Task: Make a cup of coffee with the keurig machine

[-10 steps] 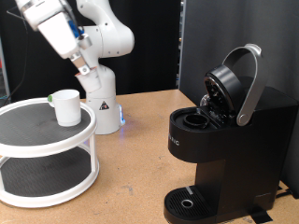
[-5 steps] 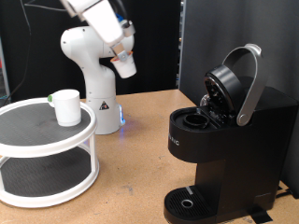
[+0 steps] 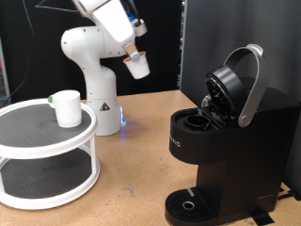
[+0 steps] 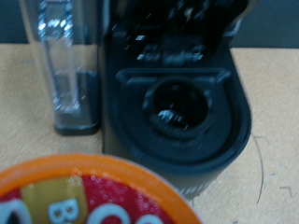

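The black keurig machine (image 3: 226, 151) stands at the exterior view's right with its lid (image 3: 229, 83) swung up and its pod chamber (image 3: 198, 120) exposed. My gripper (image 3: 135, 57) hangs high at centre-left, shut on a small white pod (image 3: 140, 66), well left of and above the machine. The white cup (image 3: 66, 107) sits on the top shelf of a round stand (image 3: 47, 141), apart from the gripper. In the wrist view the pod's orange-rimmed red lid (image 4: 89, 198) fills the foreground, with the open chamber (image 4: 175, 105) beyond it. The fingers do not show there.
The white two-tier stand takes up the exterior view's left. The robot base (image 3: 99, 94) stands behind it on the wooden table (image 3: 132, 179). A clear water tank (image 4: 64, 65) is beside the chamber. The round drip base (image 3: 193, 204) lies at the machine's front.
The arm has swung from above the stand toward the exterior view's right, carrying the pod closer to the machine. Cup and machine have not moved.
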